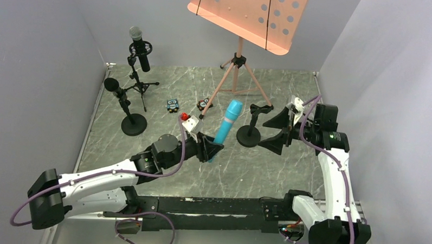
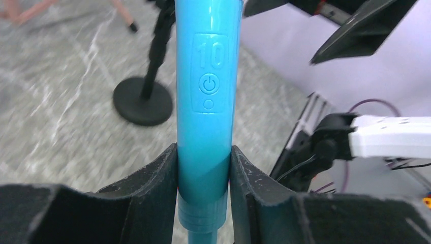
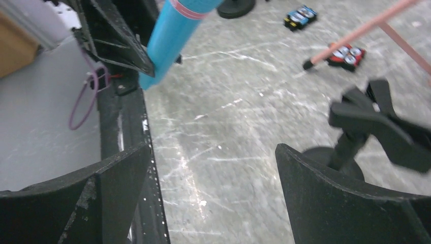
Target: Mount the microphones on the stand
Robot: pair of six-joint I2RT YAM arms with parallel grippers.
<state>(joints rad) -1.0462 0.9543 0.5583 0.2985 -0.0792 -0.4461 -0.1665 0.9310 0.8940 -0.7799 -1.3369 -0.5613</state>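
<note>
My left gripper point(image 1: 213, 150) is shut on the lower end of the turquoise microphone point(image 1: 227, 125), which tilts up and to the right above the table. In the left wrist view the fingers point(image 2: 155, 178) press both sides of the microphone's body point(image 2: 207, 101). Just right of it stands an empty black stand point(image 1: 249, 135) with its clip point(image 1: 260, 109) on top. My right gripper point(image 1: 276, 129) hangs open beside that stand, holding nothing; its wrist view shows the clip point(image 3: 381, 122) to the right. A silver-headed microphone point(image 1: 140, 51) and a black microphone point(image 1: 117, 91) sit in stands at the back left.
A pink music stand point(image 1: 244, 14) on a tripod point(image 1: 237, 74) rises at the back centre. Small owl-like figurines point(image 1: 172, 105) point(image 1: 204, 104) lie on the marble top. Grey walls enclose three sides.
</note>
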